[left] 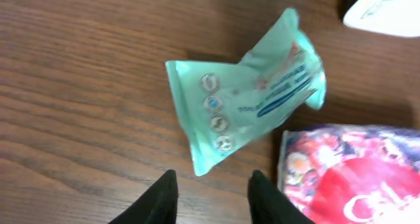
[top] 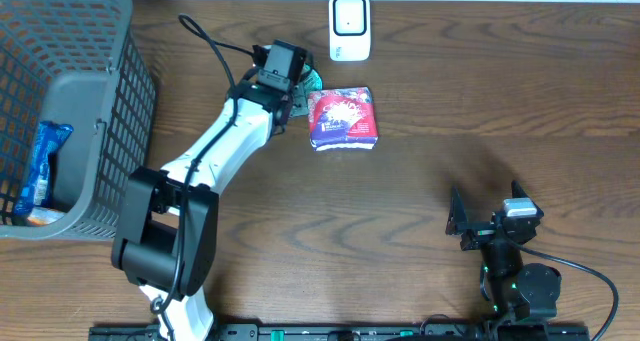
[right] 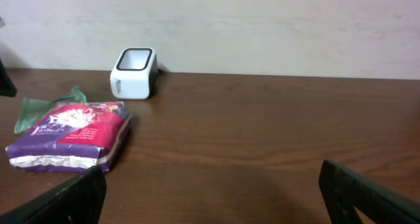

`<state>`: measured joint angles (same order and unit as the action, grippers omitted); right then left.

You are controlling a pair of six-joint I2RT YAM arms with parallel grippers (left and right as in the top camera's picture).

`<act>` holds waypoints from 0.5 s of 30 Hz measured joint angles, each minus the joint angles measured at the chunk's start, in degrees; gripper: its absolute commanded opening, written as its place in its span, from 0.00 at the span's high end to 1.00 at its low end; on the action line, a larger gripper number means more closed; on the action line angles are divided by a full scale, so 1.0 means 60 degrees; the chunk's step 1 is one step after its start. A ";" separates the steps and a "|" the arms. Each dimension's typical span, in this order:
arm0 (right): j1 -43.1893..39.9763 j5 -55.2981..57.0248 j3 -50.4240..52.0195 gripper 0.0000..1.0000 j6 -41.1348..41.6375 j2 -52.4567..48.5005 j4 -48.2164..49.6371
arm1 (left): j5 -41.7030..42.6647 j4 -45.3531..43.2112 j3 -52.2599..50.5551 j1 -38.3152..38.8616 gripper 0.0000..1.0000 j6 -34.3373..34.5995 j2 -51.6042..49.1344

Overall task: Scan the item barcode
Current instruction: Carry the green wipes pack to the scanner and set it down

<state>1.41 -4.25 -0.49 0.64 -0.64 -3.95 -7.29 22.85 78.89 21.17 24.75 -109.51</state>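
A mint-green packet (left: 246, 96) lies flat on the wooden table, its lower corner just ahead of my left gripper (left: 213, 177). That gripper is open, with both black fingers clear of the packet. In the overhead view the left gripper (top: 298, 89) hangs over the green packet (top: 314, 79) and hides most of it. A red and purple packet (top: 343, 118) lies right beside it. The white barcode scanner (top: 350, 26) stands behind both at the table's far edge. My right gripper (right: 211, 175) is open and holds nothing, low over bare wood at the near right (top: 487, 211).
A grey mesh basket (top: 120, 11) stands at the far left with a blue packet (top: 42, 166) inside. The red and purple packet (left: 354, 178) lies close to the left gripper's right finger. The scanner (right: 133, 73) faces upward.
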 measured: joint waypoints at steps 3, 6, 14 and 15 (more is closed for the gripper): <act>0.0000 0.0000 0.0000 0.01 0.0000 0.0000 0.0000 | 0.0452 0.0321 0.0000 -0.0087 0.68 -0.0113 0.0000; 0.0000 0.0000 0.0000 0.01 0.0000 0.0000 0.0000 | 0.0987 0.0444 -0.0076 0.0007 0.68 0.0087 0.0000; 0.0000 0.0000 0.0000 0.01 0.0000 0.0000 0.0000 | 0.1501 -0.0353 -0.0324 0.0557 0.68 0.0444 -0.0058; 0.0000 0.0000 0.0000 0.01 0.0000 0.0000 0.0000 | 0.1515 -0.0510 -0.0324 0.0561 0.69 0.0448 -0.0120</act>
<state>1.41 -4.25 -0.49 0.64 -0.64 -3.95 1.80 19.79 76.95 24.53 27.44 -110.24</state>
